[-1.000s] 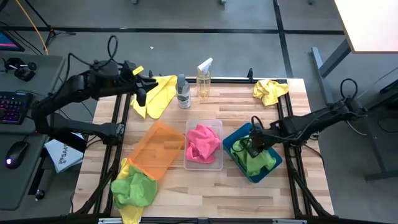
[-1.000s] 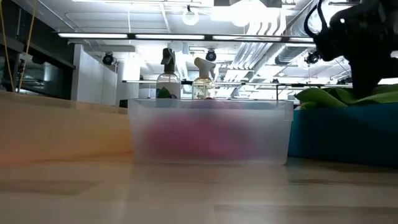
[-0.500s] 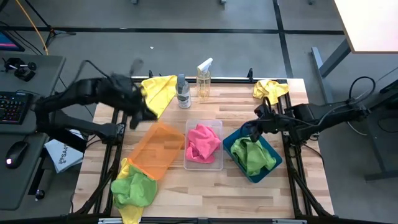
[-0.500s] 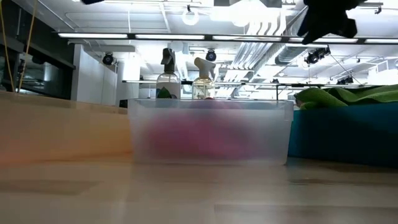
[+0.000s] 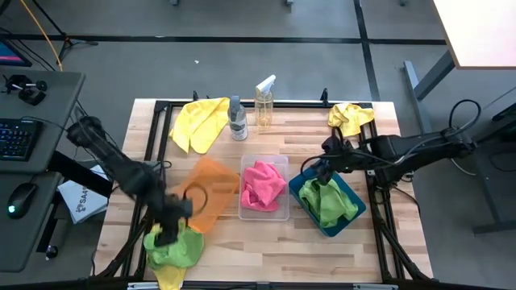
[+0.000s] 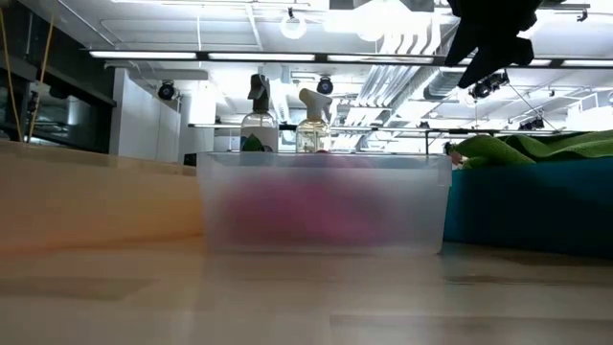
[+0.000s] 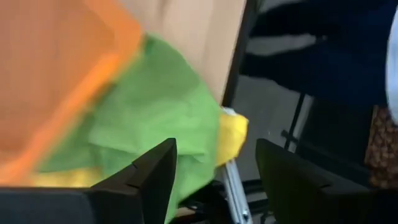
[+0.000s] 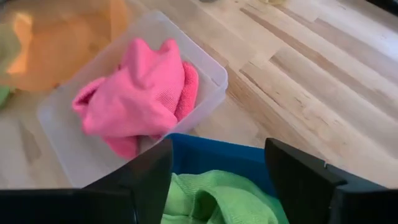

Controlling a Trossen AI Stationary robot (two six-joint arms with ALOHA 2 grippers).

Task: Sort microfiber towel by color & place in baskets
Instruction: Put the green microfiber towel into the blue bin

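The left gripper [image 5: 167,229], fingers parted and empty, hangs over a crumpled lime green towel [image 5: 176,246] in the high view's lower left, beside the translucent orange basket [image 5: 211,189]. The right gripper [image 5: 317,171], also spread and empty, sits above the teal basket [image 5: 301,186] holding a fuzzy green towel [image 5: 329,202]. A bunched pink towel [image 5: 264,184] fills the clear basket [image 5: 280,162]. Yellow towels [image 5: 201,121] lie along the upper edge.

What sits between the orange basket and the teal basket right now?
The clear basket holding a pink towel sits between the orange basket and the teal basket, seen in the high view.
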